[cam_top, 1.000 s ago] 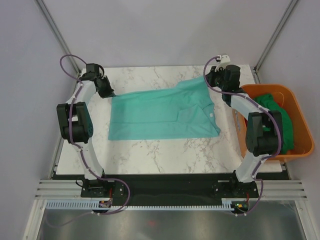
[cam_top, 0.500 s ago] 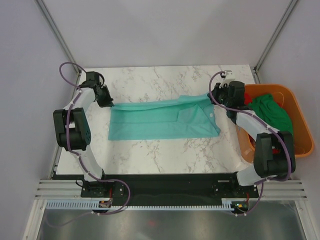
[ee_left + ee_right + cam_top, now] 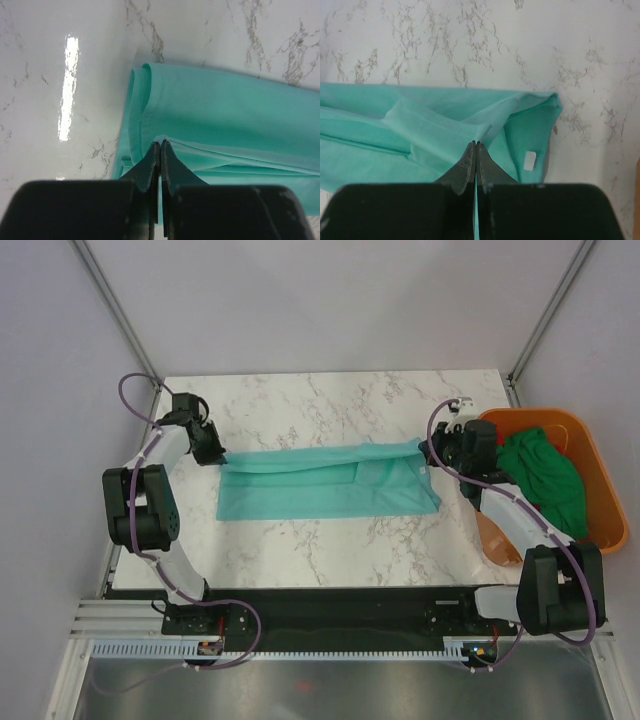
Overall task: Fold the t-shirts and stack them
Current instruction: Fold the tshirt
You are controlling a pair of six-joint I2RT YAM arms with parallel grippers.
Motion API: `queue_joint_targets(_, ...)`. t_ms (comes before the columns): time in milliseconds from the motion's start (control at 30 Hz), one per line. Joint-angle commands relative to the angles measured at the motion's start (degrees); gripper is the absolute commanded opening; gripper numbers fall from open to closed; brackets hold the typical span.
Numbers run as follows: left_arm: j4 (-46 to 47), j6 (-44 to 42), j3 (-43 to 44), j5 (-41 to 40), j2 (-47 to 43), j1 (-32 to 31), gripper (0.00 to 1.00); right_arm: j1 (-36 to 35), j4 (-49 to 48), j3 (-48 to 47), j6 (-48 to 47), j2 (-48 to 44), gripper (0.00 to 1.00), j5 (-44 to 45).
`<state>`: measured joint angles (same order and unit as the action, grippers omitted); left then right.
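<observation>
A light teal t-shirt (image 3: 320,485) lies across the middle of the marble table, its far edge lifted and drawn toward the near edge as a fold. My left gripper (image 3: 215,453) is shut on the shirt's far left edge; the left wrist view shows the cloth (image 3: 220,115) pinched at the gripper (image 3: 160,143). My right gripper (image 3: 430,448) is shut on the far right edge; the right wrist view shows the cloth (image 3: 430,125) at the gripper (image 3: 476,144), with a white label beside it. A dark green t-shirt (image 3: 540,475) lies in the tub, with a bit of red cloth (image 3: 492,436) at its left.
An orange plastic tub (image 3: 600,480) stands off the table's right edge, close to the right arm. Bare marble table (image 3: 330,400) lies behind the shirt and more (image 3: 330,550) in front of it. Frame posts rise at the back corners.
Both grippers have moved toward the near edge with the shirt's far edge, folding it over the lower half. The shirt's outline is now narrower front to back.
</observation>
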<state>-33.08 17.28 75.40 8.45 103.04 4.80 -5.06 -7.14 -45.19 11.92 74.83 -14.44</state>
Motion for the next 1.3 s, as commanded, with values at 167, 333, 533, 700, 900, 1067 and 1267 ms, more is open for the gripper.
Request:
queue_joint_targets(167, 0.4, -2.2, -4.8, -6.2, -5.0, -0.1, 0.38, -0.7, 0.7, 9.0, 8.4, -2.9, 0.0, 0.0)
queue_joint_targets(333, 0.4, -0.4, -6.7, -8.3, -9.3, -0.2, 0.54, -0.8, 1.9, 12.2, 8.0, -4.2, 0.0, 0.5)
queue_joint_targets(533, 0.8, 1.1, -8.5, -3.2, -8.6, -0.2, 0.56, -0.9, 2.8, 12.9, 7.8, -4.8, 0.0, 0.8)
queue_joint_targets(700, 2.0, 1.9, -8.0, 1.0, -5.1, -0.2, 0.55, -0.8, 3.9, 12.6, 7.5, -4.3, 0.0, 1.3)
queue_joint_targets(900, 2.1, 1.3, -5.5, 4.1, -1.4, -0.2, 0.42, -0.8, 4.0, 12.8, 7.7, -3.5, 0.0, 1.3)
queue_joint_targets(1067, 1.9, 0.2, -3.3, 5.9, -1.0, -0.3, 0.11, -0.8, 3.9, 12.4, 7.8, -2.7, 0.0, 1.2)
queue_joint_targets(1267, 2.5, -0.4, -1.4, 4.7, -2.4, -0.3, 0.02, -0.8, 3.9, 11.9, 7.9, -2.6, 0.0, 1.4)
